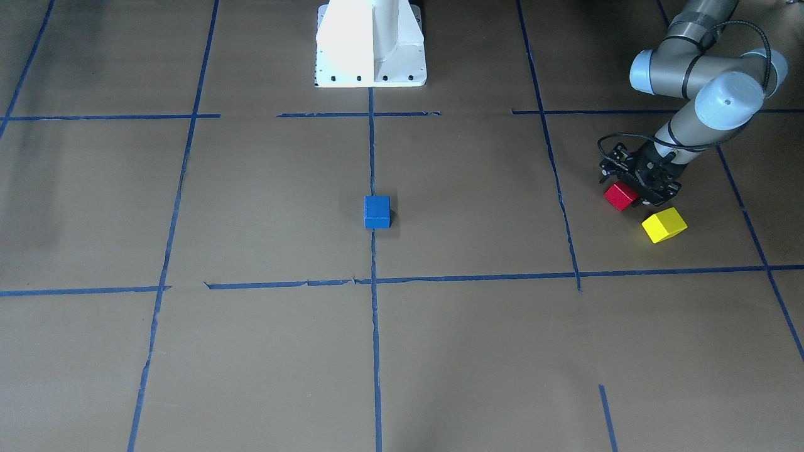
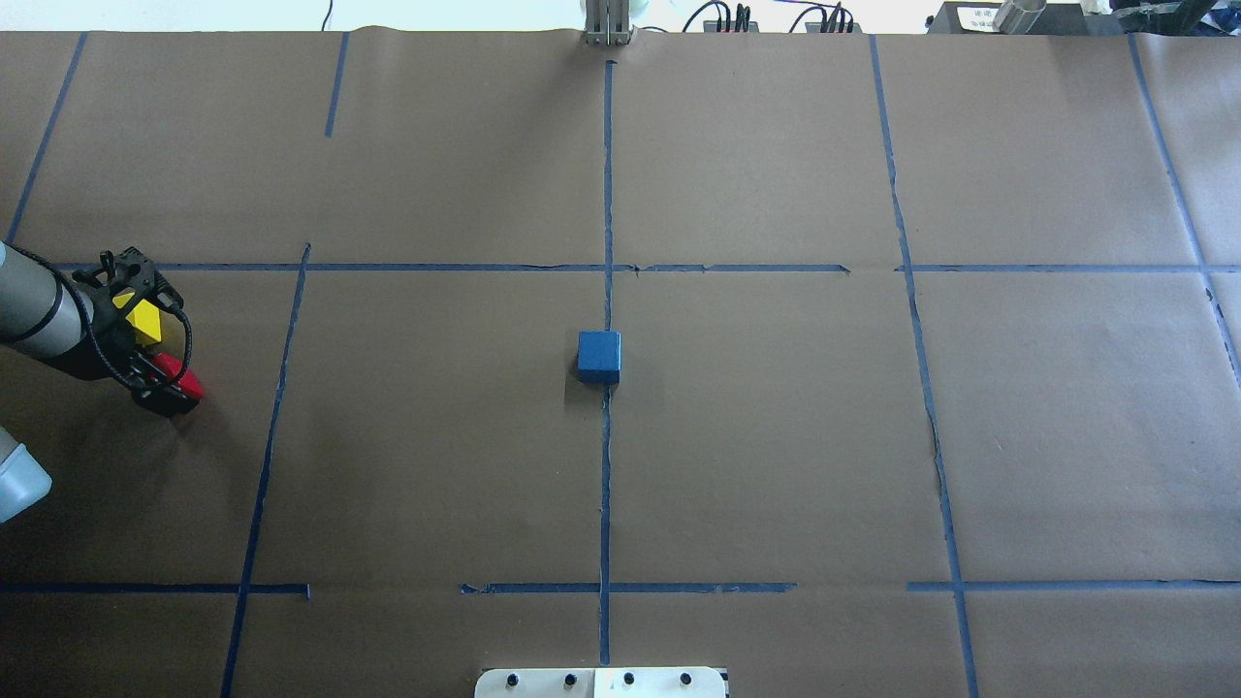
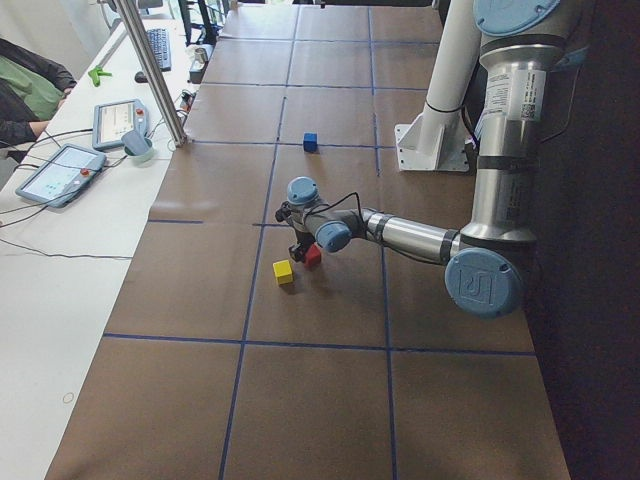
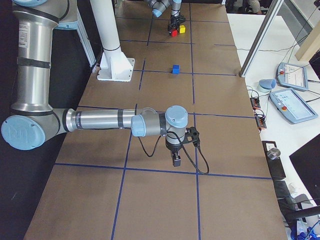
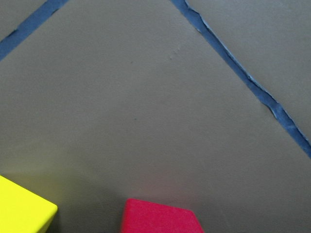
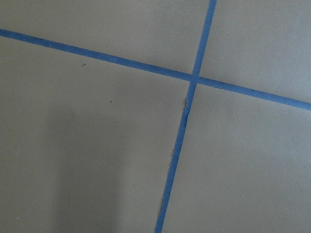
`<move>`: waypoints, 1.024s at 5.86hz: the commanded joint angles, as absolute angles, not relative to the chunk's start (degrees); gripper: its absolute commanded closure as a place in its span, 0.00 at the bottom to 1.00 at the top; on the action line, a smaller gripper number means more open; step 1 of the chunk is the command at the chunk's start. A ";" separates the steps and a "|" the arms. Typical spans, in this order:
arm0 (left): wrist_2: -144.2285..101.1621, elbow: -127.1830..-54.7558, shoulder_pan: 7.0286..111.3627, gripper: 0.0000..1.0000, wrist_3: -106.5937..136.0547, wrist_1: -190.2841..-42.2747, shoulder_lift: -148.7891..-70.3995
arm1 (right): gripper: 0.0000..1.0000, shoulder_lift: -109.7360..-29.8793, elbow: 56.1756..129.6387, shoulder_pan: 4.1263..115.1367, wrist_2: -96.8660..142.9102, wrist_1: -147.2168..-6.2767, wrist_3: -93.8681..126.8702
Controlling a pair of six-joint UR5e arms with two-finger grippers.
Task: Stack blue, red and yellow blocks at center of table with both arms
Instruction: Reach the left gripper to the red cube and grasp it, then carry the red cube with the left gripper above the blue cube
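The blue block (image 1: 377, 211) (image 2: 598, 356) sits alone at the table's centre, on the middle tape line. At the table's left end, my left gripper (image 1: 633, 190) (image 2: 173, 386) is low over the paper and starting to close on the red block (image 1: 620, 196) (image 2: 182, 380) (image 5: 159, 217). The red block rests on the surface. The yellow block (image 1: 664, 225) (image 2: 143, 318) (image 5: 22, 206) lies free right beside it. My right gripper (image 4: 176, 162) hangs over bare paper far from the blocks, and I cannot tell its state.
The white pedestal base (image 1: 370, 44) stands at the robot's edge of the table (image 1: 251, 351). In the left side view, tablets (image 3: 60, 172), cables and a person's sleeve (image 3: 25, 95) lie on a white bench beyond the far edge. A metal post (image 3: 150, 70) rises there.
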State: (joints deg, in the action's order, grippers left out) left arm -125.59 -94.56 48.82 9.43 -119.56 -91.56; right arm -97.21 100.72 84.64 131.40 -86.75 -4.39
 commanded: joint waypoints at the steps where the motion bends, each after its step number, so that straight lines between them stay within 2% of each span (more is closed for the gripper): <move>1: -125.51 -95.35 48.78 0.89 9.84 -119.27 -91.67 | 0.00 -97.21 100.72 84.64 131.40 -86.75 -4.39; 2: -125.59 -96.84 48.78 0.90 15.41 -118.57 -92.80 | 0.00 -97.21 100.72 84.64 131.48 -86.75 -4.31; 4: -125.51 -97.21 48.61 0.90 35.77 -112.72 -101.81 | 0.00 -97.21 100.72 84.64 131.40 -86.75 -4.31; 6: -117.82 -96.86 41.27 0.90 46.87 -92.82 -119.18 | 0.00 -97.21 100.72 84.64 131.40 -86.75 -4.31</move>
State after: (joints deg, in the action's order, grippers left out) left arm -121.79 -97.15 45.20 40.92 -102.13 -110.74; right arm -97.21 100.72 84.64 131.40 -86.74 -4.31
